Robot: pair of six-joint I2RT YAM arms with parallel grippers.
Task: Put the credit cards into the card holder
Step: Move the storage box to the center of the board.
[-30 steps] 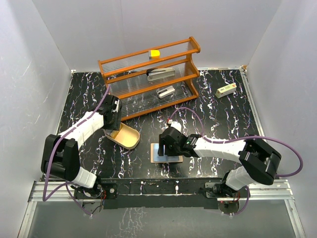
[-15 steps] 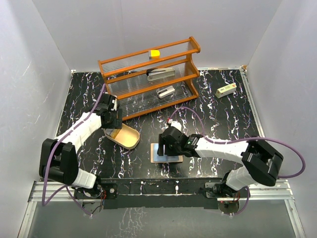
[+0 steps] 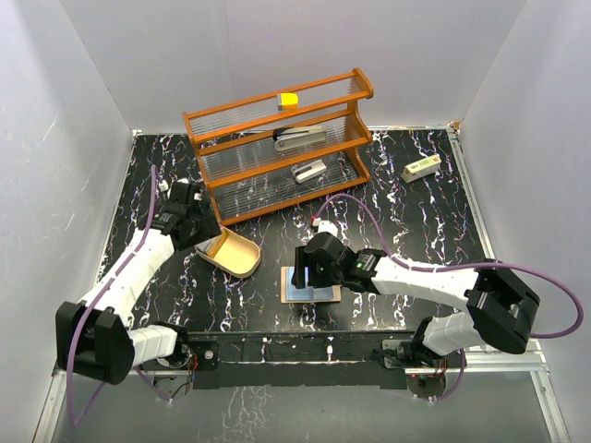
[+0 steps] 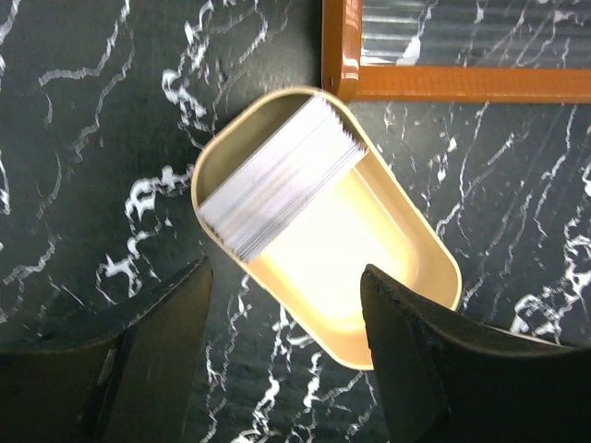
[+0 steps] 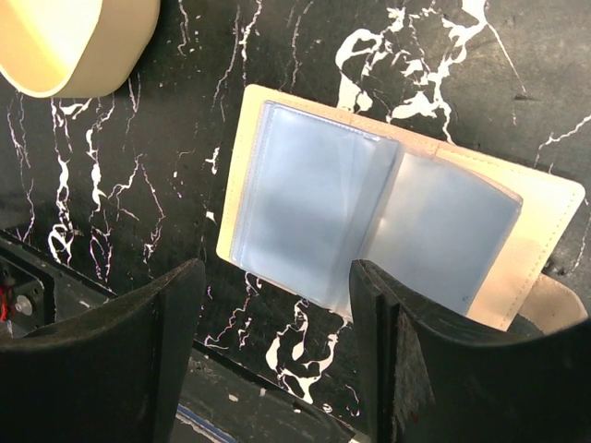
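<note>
The card holder (image 4: pixel 434 268), a shallow oval tan tray, lies on the black marbled table left of centre (image 3: pixel 245 263). A stack of credit cards (image 4: pixel 277 180) with pale striped edges stands on edge, leaning against its far-left end (image 3: pixel 209 246). My left gripper (image 4: pixel 284 277) hangs open by the tray's far-left end with nothing between its fingers; from above it sits up and left of the tray (image 3: pixel 187 220). My right gripper (image 5: pixel 275 268) is open and empty, hovering low over an open wallet (image 5: pixel 369 231) at the centre (image 3: pixel 309 268).
The tan wallet (image 3: pixel 311 290) lies open with clear plastic sleeves up. A wooden rack (image 3: pixel 277 148) behind the tray holds two grey staplers (image 3: pixel 300 138) and a yellow block (image 3: pixel 288 100); its corner (image 4: pixel 416 83) nearly touches the tray. A small white box (image 3: pixel 422 168) lies far right.
The left gripper has drawn back up and to the left, off the tray's end, leaving the card stack in the tray. The right arm has barely shifted.
</note>
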